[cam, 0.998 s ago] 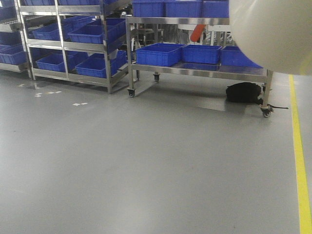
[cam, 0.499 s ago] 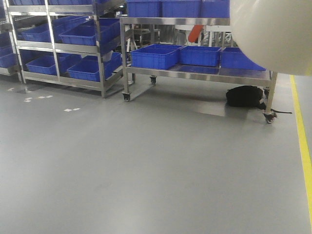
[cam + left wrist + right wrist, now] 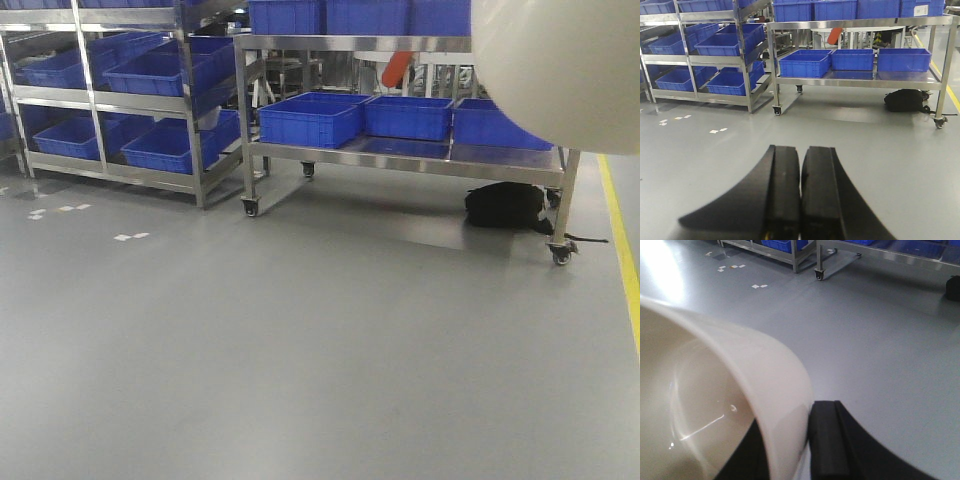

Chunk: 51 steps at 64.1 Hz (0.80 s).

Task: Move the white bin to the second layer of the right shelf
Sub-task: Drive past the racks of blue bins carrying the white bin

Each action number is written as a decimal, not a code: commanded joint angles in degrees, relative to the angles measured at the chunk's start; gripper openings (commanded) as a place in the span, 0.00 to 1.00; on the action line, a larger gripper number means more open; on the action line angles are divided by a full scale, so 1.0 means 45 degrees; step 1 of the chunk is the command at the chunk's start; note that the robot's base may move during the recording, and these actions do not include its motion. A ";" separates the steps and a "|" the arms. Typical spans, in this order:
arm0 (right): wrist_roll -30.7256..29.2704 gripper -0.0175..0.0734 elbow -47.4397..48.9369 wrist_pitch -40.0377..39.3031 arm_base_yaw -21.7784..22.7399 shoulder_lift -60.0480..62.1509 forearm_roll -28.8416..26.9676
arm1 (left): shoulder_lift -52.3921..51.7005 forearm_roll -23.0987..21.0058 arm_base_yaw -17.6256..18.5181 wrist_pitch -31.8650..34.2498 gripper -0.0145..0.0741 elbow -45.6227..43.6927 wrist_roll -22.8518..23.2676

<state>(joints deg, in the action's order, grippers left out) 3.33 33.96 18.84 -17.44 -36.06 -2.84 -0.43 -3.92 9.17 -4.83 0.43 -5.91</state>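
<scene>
My right tool (image 3: 785,452) is clamped on the wall of the cream-white glossy plastic bin (image 3: 730,365), one black finger inside the rim and one outside, holding it up off the grey floor (image 3: 880,330). My left tool (image 3: 800,192) is pressed closed on nothing. Well ahead of both stands a wheeled stainless steel rack (image 3: 400,159) carrying blue rectangular plastic crates (image 3: 310,120).

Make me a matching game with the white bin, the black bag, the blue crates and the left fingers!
1 white bin
2 black bag
3 blue crates
4 left fingers

A on the floor under the cart
B pinched by the right fingers
C pressed together, holding nothing
D on the cart's lower shelf

Pairs: 1-B, 2-A, 3-D, 4-C
</scene>
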 commanded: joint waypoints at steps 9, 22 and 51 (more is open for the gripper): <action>-0.0050 0.25 0.0422 -0.1352 0.0081 0.0028 -0.0007 | -0.0179 -0.0070 -0.0011 0.1074 0.26 0.0468 0.0045; -0.0050 0.25 0.0422 -0.1352 0.0081 0.0028 -0.0007 | -0.0179 -0.0070 -0.0011 0.1074 0.26 0.0468 0.0045; -0.0050 0.25 0.0422 -0.1352 0.0081 0.0028 -0.0007 | -0.0179 -0.0070 -0.0011 0.1074 0.26 0.0468 0.0045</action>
<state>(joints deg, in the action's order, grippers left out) 3.33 33.96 18.84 -17.44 -36.06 -2.84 -0.43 -3.92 9.17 -4.83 0.43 -5.91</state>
